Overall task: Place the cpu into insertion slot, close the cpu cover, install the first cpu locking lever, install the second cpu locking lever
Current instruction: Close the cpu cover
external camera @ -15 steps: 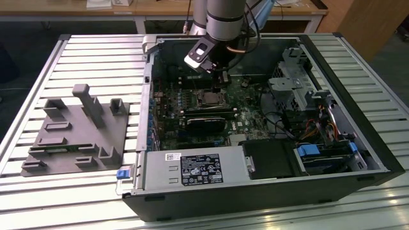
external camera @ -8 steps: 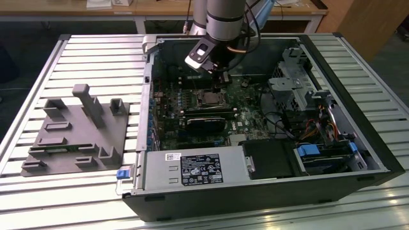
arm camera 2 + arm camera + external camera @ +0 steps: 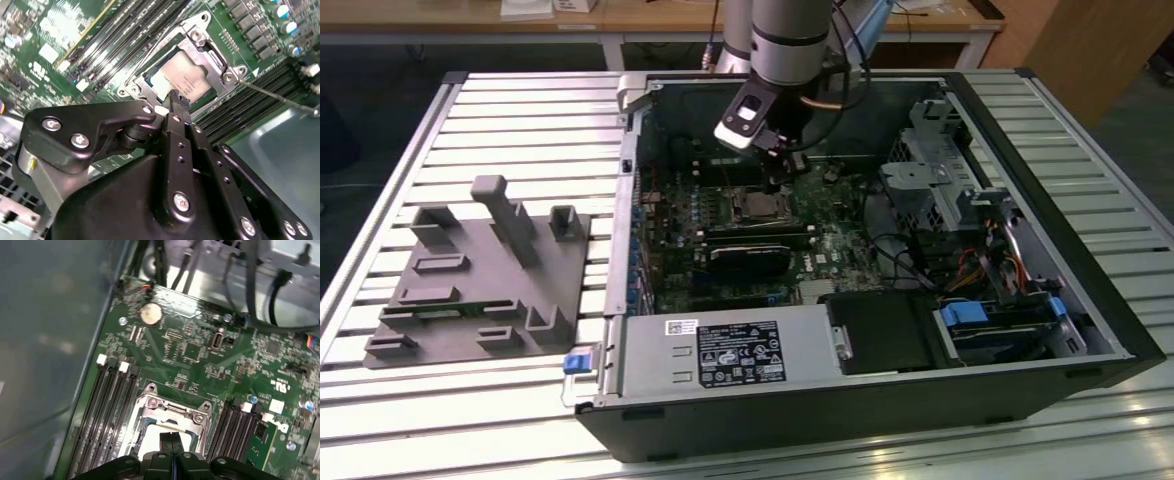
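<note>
The cpu [image 3: 189,76] lies flat in the insertion slot [image 3: 754,207] of the green motherboard [image 3: 200,355]. The silvery cpu cover [image 3: 220,62] is down around it, so its pale top shows through the open middle. My gripper [image 3: 177,97] hangs just above the near edge of the chip with its black fingers pressed together and nothing between them. In the first wrist view the gripper [image 3: 171,440] sits over the cover [image 3: 170,407]. One thin wire locking lever [image 3: 280,97] sticks out from the socket corner, away from the board. A second lever [image 3: 155,45] runs along the socket's opposite side.
Long black memory slots [image 3: 107,405] flank the socket on both sides. The open computer case [image 3: 1067,300] holds cables, a drive cage [image 3: 934,170] and a power supply [image 3: 734,355]. A grey fixture [image 3: 480,270] stands on the slatted table at the exterior view's left.
</note>
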Controlling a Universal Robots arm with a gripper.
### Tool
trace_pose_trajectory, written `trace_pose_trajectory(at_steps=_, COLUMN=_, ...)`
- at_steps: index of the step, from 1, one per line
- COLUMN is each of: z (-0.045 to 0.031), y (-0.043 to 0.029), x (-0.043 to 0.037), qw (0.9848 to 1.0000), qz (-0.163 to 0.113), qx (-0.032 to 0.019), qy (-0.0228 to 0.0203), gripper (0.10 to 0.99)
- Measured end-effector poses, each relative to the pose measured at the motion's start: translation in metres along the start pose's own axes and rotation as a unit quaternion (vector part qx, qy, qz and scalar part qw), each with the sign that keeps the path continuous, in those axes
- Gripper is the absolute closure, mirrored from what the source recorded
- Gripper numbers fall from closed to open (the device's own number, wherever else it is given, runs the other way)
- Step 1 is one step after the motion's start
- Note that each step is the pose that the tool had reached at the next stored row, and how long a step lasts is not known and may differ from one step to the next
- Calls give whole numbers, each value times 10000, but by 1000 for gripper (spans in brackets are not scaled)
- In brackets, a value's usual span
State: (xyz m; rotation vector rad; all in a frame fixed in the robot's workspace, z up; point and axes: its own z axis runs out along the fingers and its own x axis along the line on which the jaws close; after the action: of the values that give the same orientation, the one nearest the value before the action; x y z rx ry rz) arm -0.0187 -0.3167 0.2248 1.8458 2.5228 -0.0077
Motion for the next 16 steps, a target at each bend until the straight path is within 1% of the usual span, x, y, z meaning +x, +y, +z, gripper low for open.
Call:
trace_pose_trajectory(at_steps=2, z=1, y=0, x=0, qw=9998, qz=-180, qx=-3, qy=1, gripper=980)
trace_pose_trajectory(at_steps=4, z=1, y=0, x=0, qw=9994, qz=-360, qx=-5, qy=2, gripper=980)
trace_pose_trajectory(at_steps=8, z=3, y=0, x=0, qw=9974, qz=-724, qx=-11, qy=4, gripper=980)
trace_pose_trajectory(at_steps=11, z=4, y=0, x=0, qw=9950, qz=-996, qx=-15, qy=5, gripper=980)
trace_pose_trajectory(at_steps=14, z=6, y=0, x=0, qw=9919, qz=-1269, qx=-20, qy=7, gripper=980)
trace_pose_trajectory(at_steps=16, z=7, y=0, x=0, qw=9895, qz=-1447, qx=-22, qy=8, gripper=980)
